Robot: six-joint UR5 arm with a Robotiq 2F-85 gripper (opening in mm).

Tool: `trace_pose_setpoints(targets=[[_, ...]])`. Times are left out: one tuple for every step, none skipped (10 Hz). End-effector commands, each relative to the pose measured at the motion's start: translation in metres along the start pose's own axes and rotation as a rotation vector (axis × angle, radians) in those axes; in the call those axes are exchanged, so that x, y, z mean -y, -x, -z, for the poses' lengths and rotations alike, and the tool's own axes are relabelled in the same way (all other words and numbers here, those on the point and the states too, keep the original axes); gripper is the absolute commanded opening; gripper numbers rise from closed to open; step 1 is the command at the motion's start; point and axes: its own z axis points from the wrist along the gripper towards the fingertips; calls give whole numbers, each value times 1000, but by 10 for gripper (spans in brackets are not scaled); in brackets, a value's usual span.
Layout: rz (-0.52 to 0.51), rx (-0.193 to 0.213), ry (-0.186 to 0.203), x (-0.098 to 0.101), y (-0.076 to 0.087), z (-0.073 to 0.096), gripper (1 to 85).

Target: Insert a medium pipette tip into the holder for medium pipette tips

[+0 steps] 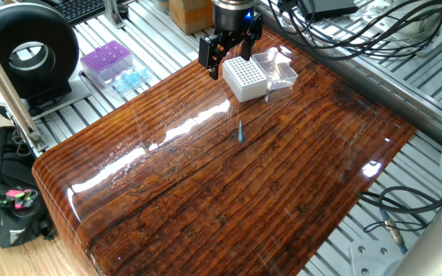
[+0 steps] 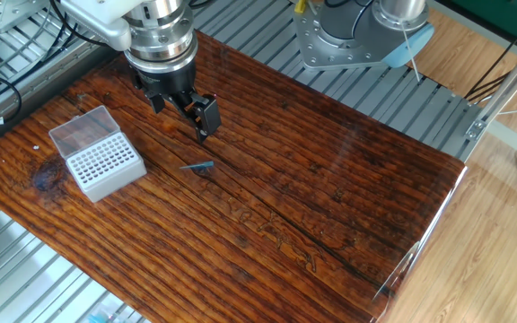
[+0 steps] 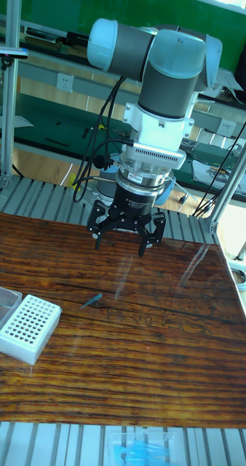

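The medium pipette tip (image 1: 239,132) (image 2: 198,166) (image 3: 91,300) lies flat on the wooden table, a thin blue-teal cone. The holder for medium pipette tips (image 1: 244,79) (image 2: 104,164) (image 3: 28,328) is a white block with a grid of holes, and its clear lid (image 1: 276,67) (image 2: 83,128) is folded open beside it. My gripper (image 1: 227,60) (image 2: 182,109) (image 3: 123,239) hangs above the table with its fingers spread open and nothing between them. It is roughly over the tip, high up, and off to the side of the holder, touching neither.
A purple tip box (image 1: 106,60) and a heap of light-blue tips (image 1: 131,78) sit on the slatted frame off the table's edge. A black round device (image 1: 25,54) stands near them, and a black bag (image 1: 6,199) lies on the floor. Cables run behind the holder.
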Motion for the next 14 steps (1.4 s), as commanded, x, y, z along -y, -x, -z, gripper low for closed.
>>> trace_pose_setpoints(targets=[[0, 0, 0, -2, 0, 0, 840], [-8, 157, 44, -15, 40, 1, 10], [-15, 166, 41, -18, 42, -4, 10], [-18, 167, 37, -18, 42, -5, 10], [-16, 163, 29, -17, 41, -6, 10], [-5, 154, 13, -15, 37, -8, 10], [-1, 149, -28, -12, 33, -14, 10], [-5, 155, -48, -14, 31, -18, 10], [-8, 156, -46, -17, 29, -19, 10], [-6, 169, -51, -18, 28, -19, 10], [-8, 183, -52, -19, 29, -18, 10], [-10, 193, -46, -21, 28, -19, 10], [-14, 204, -33, -24, 25, -22, 10], [-14, 212, -17, -25, 18, -25, 10]])
